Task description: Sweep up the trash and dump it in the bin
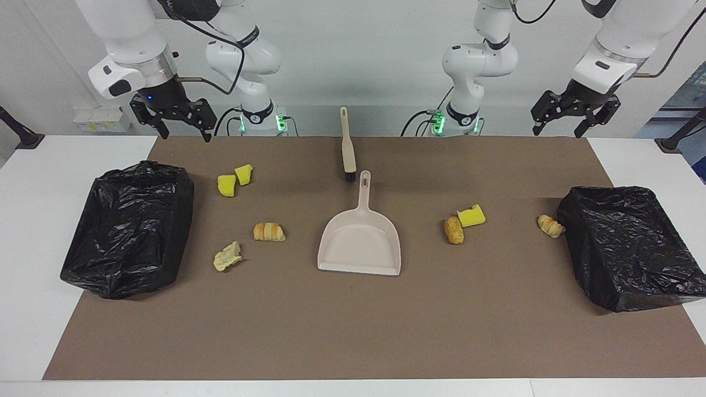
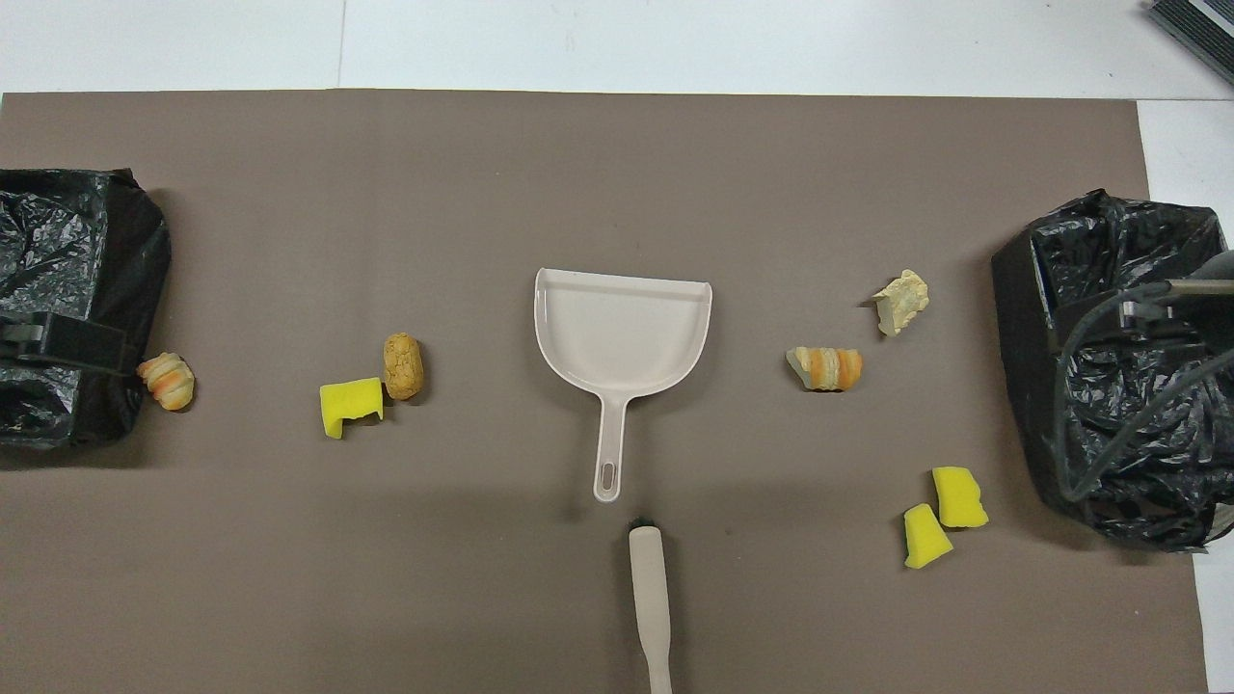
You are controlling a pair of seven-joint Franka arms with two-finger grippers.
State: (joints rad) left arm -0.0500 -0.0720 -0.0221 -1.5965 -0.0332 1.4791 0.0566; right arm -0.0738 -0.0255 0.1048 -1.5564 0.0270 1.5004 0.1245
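1. The trash lies scattered on the brown mat (image 1: 353, 331) in two groups, one on each side of the dustpan (image 1: 359, 242). Toward the right arm's end are two yellow sponge chunks (image 1: 234, 180), a croissant piece (image 1: 269, 232) and a crumpled beige scrap (image 1: 227, 257). Toward the left arm's end are a bread piece (image 1: 454, 230) touching a notched sponge chunk (image 1: 471, 216), and another croissant piece (image 1: 550, 226) just beside a bin.
2. All of it looks light and soft. It should slide easily under bristles, though the sponges may tumble or bounce; it is swept rather than gripped.
3. The dustpan's long axis runs toward the robots, handle nearest them and mouth facing away. The hand brush (image 1: 347, 146) lies in line with it, bristles just beside the handle tip.
4. Black-lined bins (image 1: 129, 229) (image 1: 629, 245) stand at both ends of the mat.
5. The right gripper (image 1: 174, 117) and left gripper (image 1: 573, 113) hang raised high over the bins at their own ends of the mat, fingers spread, empty.
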